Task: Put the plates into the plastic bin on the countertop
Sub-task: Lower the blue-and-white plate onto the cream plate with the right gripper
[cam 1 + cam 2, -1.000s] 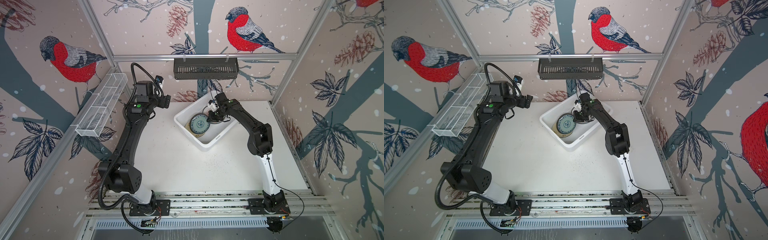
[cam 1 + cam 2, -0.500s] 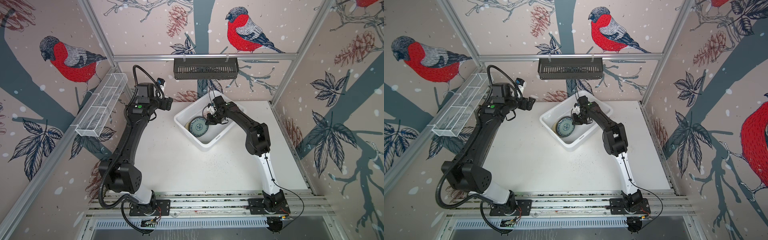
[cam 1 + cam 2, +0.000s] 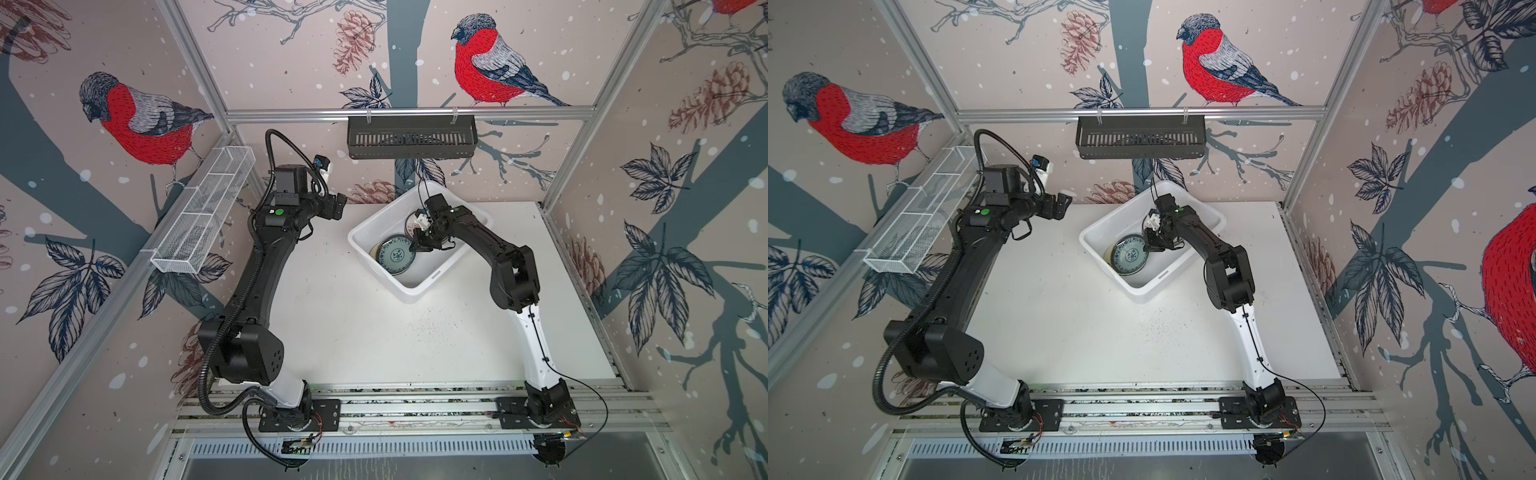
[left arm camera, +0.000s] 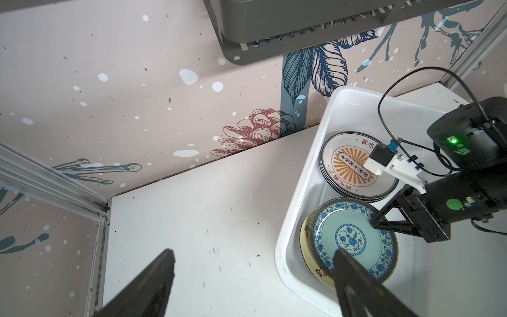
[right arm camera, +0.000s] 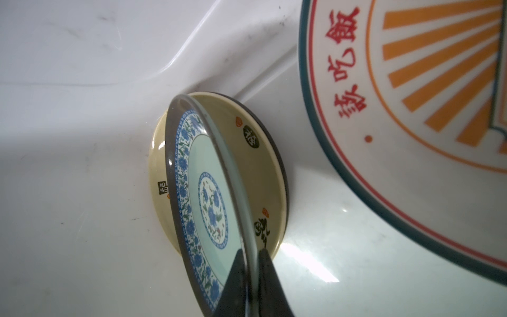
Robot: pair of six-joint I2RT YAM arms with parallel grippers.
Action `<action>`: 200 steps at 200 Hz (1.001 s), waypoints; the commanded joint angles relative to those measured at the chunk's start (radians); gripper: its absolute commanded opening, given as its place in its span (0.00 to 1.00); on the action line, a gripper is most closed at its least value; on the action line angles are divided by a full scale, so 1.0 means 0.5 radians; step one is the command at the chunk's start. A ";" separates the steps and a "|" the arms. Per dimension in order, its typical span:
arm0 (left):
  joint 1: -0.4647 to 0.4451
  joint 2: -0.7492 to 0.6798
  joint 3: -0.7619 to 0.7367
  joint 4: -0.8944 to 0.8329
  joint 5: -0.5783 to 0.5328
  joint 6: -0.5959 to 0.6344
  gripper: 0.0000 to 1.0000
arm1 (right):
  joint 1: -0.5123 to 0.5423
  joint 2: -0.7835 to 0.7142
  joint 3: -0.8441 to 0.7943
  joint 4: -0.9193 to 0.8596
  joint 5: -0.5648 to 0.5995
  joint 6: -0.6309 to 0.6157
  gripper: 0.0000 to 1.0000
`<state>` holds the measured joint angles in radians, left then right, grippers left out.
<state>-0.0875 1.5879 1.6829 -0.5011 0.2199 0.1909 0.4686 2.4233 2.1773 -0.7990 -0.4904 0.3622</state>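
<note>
Teal plate [image 5: 203, 197] tilted over cream-yellow plate [image 5: 255, 170] inside plastic bin [image 3: 428, 270]; I see right gripper [image 5: 251, 254] pinching its rim, left gripper [image 4: 253, 252] wide, outside bin.

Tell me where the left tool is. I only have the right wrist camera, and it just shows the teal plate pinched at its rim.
Observer: The left tool hangs open and empty above the countertop, left of the bin that holds your teal plate.
Operator: Any plates lying outside the bin?
Observer: None that I can see in both top views.
Operator: Is the sunburst plate on its own?
Observer: No, the sunburst plate tops a stack. The left wrist view shows more rims beneath it.
</note>
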 commanded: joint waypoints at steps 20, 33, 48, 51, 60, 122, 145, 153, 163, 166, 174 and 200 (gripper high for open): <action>0.011 0.017 0.006 0.033 0.063 -0.023 0.89 | -0.002 0.019 -0.007 0.019 -0.035 -0.010 0.14; 0.012 0.023 0.015 0.027 0.069 -0.017 0.89 | -0.008 0.030 -0.005 0.024 -0.038 -0.007 0.14; 0.012 0.030 0.027 0.023 0.069 -0.017 0.89 | -0.007 0.041 -0.001 0.025 -0.045 -0.008 0.15; 0.012 0.032 0.030 0.024 0.069 -0.013 0.89 | -0.005 0.043 -0.001 0.025 -0.046 -0.005 0.15; 0.015 0.033 0.035 0.023 0.077 -0.011 0.89 | -0.005 0.047 0.002 0.027 -0.050 -0.003 0.15; 0.025 0.042 0.022 0.018 0.126 -0.032 0.89 | -0.007 0.059 -0.001 0.019 -0.045 -0.013 0.19; 0.025 0.039 0.020 0.008 0.131 -0.029 0.89 | -0.006 0.057 -0.001 0.019 -0.035 -0.010 0.20; 0.025 0.039 0.017 0.005 0.133 -0.029 0.89 | -0.003 0.056 -0.001 0.018 -0.035 -0.007 0.20; 0.025 0.039 0.014 0.005 0.134 -0.029 0.89 | -0.002 0.056 -0.003 0.020 -0.029 -0.007 0.21; 0.026 0.039 0.010 0.005 0.137 -0.032 0.89 | -0.003 0.055 -0.004 0.019 -0.026 -0.007 0.21; 0.028 0.039 0.009 0.000 0.140 -0.032 0.89 | -0.002 0.058 -0.004 0.018 -0.026 -0.007 0.21; 0.027 0.039 0.003 -0.009 0.143 -0.032 0.89 | -0.004 0.056 -0.008 0.016 -0.018 -0.012 0.22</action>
<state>-0.0761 1.6085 1.6875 -0.5068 0.2806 0.1814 0.4660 2.4500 2.1761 -0.7990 -0.5045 0.3622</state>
